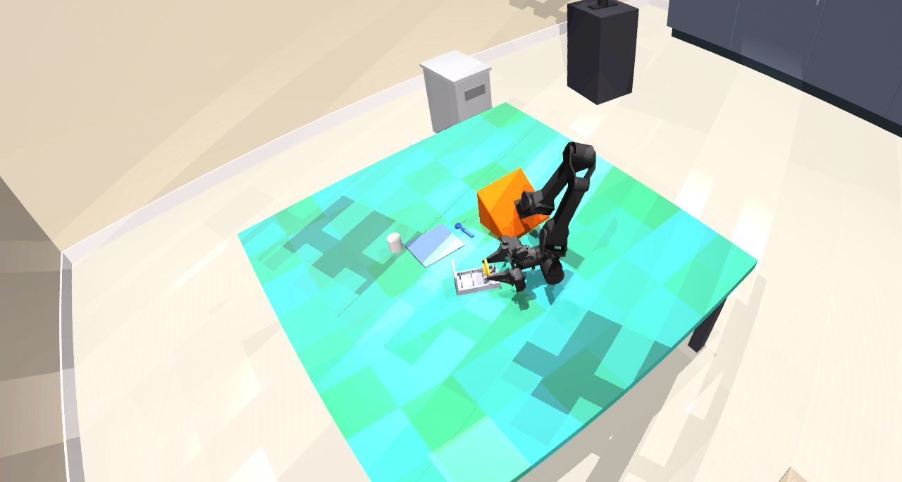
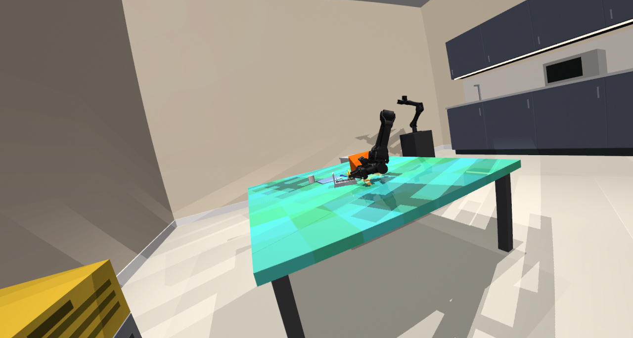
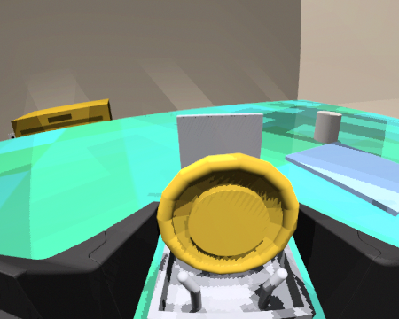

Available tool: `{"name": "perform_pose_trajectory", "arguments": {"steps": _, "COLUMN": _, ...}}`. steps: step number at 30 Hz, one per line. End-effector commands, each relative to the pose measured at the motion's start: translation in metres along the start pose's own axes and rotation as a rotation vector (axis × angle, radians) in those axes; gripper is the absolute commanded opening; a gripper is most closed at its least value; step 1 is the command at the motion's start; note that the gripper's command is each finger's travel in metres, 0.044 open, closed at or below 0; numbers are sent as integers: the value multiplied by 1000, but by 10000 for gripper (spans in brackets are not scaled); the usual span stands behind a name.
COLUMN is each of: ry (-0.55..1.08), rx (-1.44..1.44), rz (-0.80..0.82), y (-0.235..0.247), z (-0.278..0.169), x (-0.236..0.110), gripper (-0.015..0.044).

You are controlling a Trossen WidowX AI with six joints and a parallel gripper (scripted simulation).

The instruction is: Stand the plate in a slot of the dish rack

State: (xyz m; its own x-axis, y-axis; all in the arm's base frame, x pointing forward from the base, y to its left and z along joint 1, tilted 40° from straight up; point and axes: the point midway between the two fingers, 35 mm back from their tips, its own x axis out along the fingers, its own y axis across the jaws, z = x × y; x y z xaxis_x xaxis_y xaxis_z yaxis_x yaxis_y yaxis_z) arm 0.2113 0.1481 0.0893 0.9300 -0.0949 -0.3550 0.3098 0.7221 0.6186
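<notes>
nearest the wrist camera, the black parallel-jaw gripper (image 3: 226,243) fills the lower corners of the frame, its two dark fingers flanking and clenched on the round yellow plate (image 3: 228,213) by opposite edges. the plate is held on edge, its face toward the camera, which is the pose it needs to slide down between rails rather than lie flat.

directly under and behind it, in the lower centre, sits the small grey dish rack (image 3: 164,315) with white upright pegs (image 3: 194,292); the plate's lower rim hangs over the rack's near end, above or just among the first pegs. whether it touches them i cannot tell. the rack's tall grey back panel (image 3: 220,133) rises behind the plate.

in the top view the same cluster lies mid-frame: plate (image 1: 486,266), rack (image 1: 469,282), and the arm folded low so the gripper reaches in almost level with the teal patchwork table (image 1: 441,378).

farther off, toward the upper right of the wrist view, lie a flat pale blue board (image 3: 359,174) and a small beige cylinder cup (image 3: 327,126), well apart from the rack.

judging by this, the lowering into a slot is under way, with release not yet due.
</notes>
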Motion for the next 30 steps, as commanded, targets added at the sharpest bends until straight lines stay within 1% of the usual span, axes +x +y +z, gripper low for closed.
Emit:
{"name": "perform_pose_trajectory", "arguments": {"steps": 1, "ry": 2, "rx": -2, "rz": 3, "y": 1, "z": 1, "x": -1, "gripper": 0}}
{"name": "perform_pose_trajectory", "arguments": {"steps": 5, "ry": 2, "rx": -2, "rz": 3, "y": 1, "z": 1, "x": -1, "gripper": 0}}
{"name": "perform_pose_trajectory", "arguments": {"steps": 20, "ry": 0, "rx": 2, "rz": 1, "y": 0, "z": 1, "x": 0, "gripper": 394}}
{"name": "perform_pose_trajectory", "arguments": {"steps": 27, "ry": 0, "rx": 2, "rz": 0, "y": 1, "z": 2, "x": 0, "gripper": 400}}
{"name": "perform_pose_trajectory", "arguments": {"steps": 30, "ry": 6, "rx": -3, "rz": -13, "y": 6, "z": 23, "x": 2, "gripper": 400}}
